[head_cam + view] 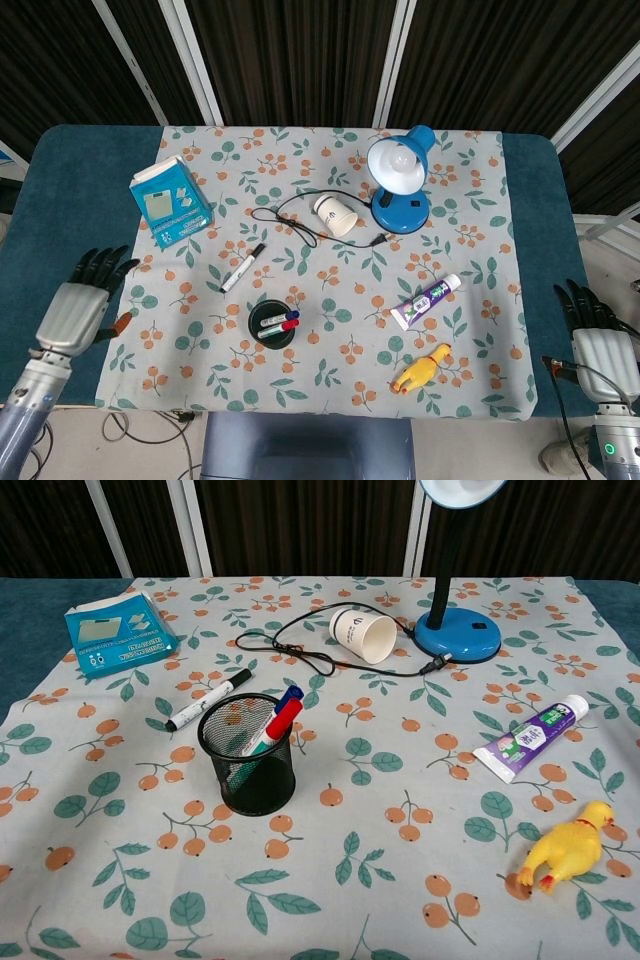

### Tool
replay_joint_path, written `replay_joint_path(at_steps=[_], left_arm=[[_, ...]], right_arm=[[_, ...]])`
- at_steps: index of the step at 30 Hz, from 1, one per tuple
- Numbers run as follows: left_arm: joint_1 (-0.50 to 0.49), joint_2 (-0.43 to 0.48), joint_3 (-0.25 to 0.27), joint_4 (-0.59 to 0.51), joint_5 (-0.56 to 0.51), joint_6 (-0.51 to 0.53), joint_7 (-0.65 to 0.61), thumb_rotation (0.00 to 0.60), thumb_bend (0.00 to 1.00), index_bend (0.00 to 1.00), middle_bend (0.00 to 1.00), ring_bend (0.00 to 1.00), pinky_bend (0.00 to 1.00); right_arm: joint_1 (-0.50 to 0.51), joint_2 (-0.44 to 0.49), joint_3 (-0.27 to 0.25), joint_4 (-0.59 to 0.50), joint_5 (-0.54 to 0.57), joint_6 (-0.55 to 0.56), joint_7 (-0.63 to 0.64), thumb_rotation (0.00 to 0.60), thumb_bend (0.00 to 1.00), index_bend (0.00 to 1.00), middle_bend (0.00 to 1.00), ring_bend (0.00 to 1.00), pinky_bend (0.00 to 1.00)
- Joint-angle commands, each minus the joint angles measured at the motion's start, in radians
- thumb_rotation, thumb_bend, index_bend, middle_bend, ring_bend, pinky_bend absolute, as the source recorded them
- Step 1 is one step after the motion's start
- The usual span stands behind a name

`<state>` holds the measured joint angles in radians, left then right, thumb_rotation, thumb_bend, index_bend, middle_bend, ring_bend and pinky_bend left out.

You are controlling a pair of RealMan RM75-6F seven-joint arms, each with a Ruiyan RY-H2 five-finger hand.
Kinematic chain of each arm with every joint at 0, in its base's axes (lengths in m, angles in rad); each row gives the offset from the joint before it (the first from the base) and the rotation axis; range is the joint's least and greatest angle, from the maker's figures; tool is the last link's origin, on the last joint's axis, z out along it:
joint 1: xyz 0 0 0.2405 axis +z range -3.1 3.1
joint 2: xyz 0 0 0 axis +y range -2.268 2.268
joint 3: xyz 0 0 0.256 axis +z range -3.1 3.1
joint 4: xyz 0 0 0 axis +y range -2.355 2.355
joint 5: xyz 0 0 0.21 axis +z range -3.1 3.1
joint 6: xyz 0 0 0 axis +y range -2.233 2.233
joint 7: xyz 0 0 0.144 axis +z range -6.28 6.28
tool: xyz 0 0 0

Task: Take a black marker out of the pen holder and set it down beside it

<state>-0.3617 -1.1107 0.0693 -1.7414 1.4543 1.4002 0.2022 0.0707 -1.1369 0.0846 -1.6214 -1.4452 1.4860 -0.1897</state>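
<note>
The black-capped marker (pixel 242 267) (pixel 208 699) lies flat on the floral cloth, just up and left of the black mesh pen holder (pixel 273 322) (pixel 246 754). Red, blue and green markers (pixel 273 723) still stand in the holder. My left hand (pixel 80 301) hovers over the table's left blue edge, fingers spread and empty, well away from the marker. My right hand (pixel 592 332) sits off the table's right side, fingers apart, holding nothing. Neither hand shows in the chest view.
A teal box (pixel 168 199) (pixel 117 630) lies at the back left. A paper cup (pixel 335 214) on its side, a black cable (pixel 300 640) and a blue desk lamp (pixel 402 180) sit behind the holder. A toothpaste tube (pixel 425 300) and a yellow rubber chicken (pixel 420 368) lie at the right.
</note>
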Motion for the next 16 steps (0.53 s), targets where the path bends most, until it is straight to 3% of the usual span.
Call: replay_joint_path(at_steps=[1,7,16], left_arm=[[0.075,-0.014,0.034,0.063,0.056,0.089,-0.040,0.600,0.26,0.11,0.01,0.00,0.00],[0.164,-0.074,0.011,0.174,0.066,0.208,-0.130,0.600,0.26,0.11,0.00,0.00,0.00],[0.185,-0.042,-0.025,0.182,0.029,0.171,-0.214,0.600,0.26,0.12,0.00,0.00,0.00]], right_arm=[[-0.001,-0.001,-0.001,0.001,-0.002,0.002,0.000,0.600,0.15,0.02,0.00,0.07,0.18],[0.000,0.000,-0.001,0.003,-0.003,0.001,0.002,0.600,0.15,0.02,0.00,0.07,0.18],[0.000,0.000,-0.002,0.003,-0.003,-0.001,0.001,0.600,0.15,0.02,0.00,0.07,0.18]])
